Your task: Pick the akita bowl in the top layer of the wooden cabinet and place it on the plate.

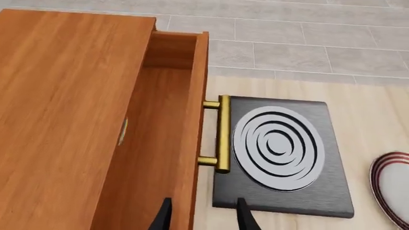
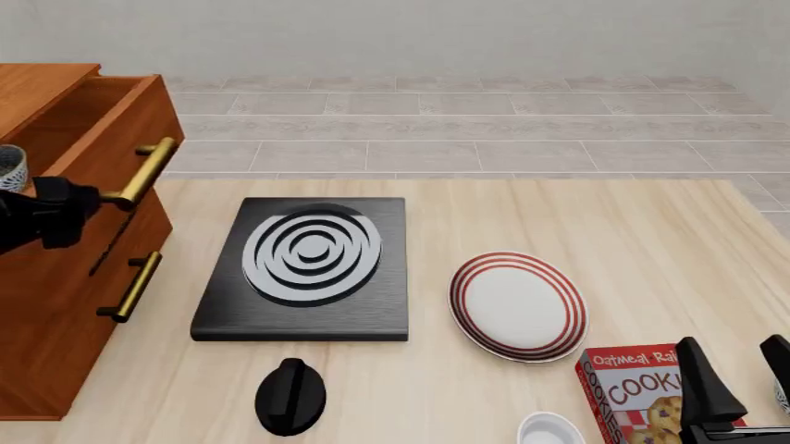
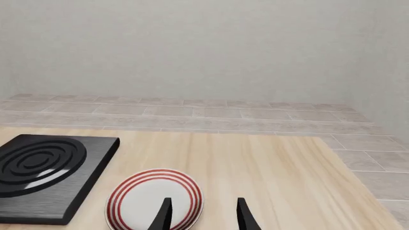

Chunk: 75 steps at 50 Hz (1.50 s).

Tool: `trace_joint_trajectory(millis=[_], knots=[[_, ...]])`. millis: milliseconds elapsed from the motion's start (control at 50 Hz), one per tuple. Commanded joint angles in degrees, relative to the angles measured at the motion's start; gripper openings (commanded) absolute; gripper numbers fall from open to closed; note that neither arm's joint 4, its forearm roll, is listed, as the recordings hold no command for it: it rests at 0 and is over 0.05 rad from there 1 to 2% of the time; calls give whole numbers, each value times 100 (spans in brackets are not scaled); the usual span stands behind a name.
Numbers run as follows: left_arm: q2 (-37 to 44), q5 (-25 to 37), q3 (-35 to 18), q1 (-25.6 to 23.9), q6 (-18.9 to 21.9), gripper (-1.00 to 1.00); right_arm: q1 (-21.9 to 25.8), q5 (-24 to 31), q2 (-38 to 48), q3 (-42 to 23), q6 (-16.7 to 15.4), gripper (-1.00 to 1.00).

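Left gripper (image 1: 203, 218) shows two dark fingertips set apart and holding nothing in the left wrist view, straddling the front edge of the top layer (image 1: 172, 143), pulled out of the wooden cabinet (image 1: 64, 120).

From the front, the akita bowl (image 2: 10, 170) peeks at the picture's left edge inside that drawer — just beside the left arm, well apart from the plate (image 2: 516, 305).

Right wrist view: right gripper (image 3: 203, 215), fingers likewise spread and empty, hovers near the plate — far from the bowl.

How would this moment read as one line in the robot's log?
top layer: open | akita bowl: inside | plate: bare | left end effector: open | right end effector: open
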Motion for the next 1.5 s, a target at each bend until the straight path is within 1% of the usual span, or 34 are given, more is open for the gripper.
trace_joint_trajectory(millis=[20,100,260,400,560,660,820,840,880,920,980,1040,1180,1340,1500], knots=[[735,233,583,-619,-182,100,-11,-10,10,-5,15,100],[791,282,518,-793,-266,100,2,-38,41,-6,24,100],[987,448,212,-1067,-281,100,-6,-48,54,-16,25,100],[1038,489,182,-1329,-481,100,9,-61,67,-12,22,100],[1125,495,111,-1465,-595,100,28,-32,36,-9,25,100],[1147,488,113,-1616,-758,100,27,-19,21,-10,26,100],[1192,507,54,-1776,-902,100,25,-12,13,-14,23,100],[1203,507,54,-1842,-974,100,26,-12,13,-13,20,100],[1207,517,12,-1867,-966,100,28,-12,12,-14,16,100],[1229,529,-41,-1948,-1041,100,30,-11,11,-13,18,100],[1274,525,-88,-1966,-1064,100,36,-10,9,-13,20,100],[1298,504,-102,-2066,-1176,100,34,-7,5,-14,19,100],[1331,499,-159,-2089,-1270,100,32,-16,14,-9,17,100],[1330,500,-307,-2302,-1495,100,24,-7,8,-16,16,100],[1358,496,-358,-2343,-1467,100,25,-12,15,-16,12,100]])
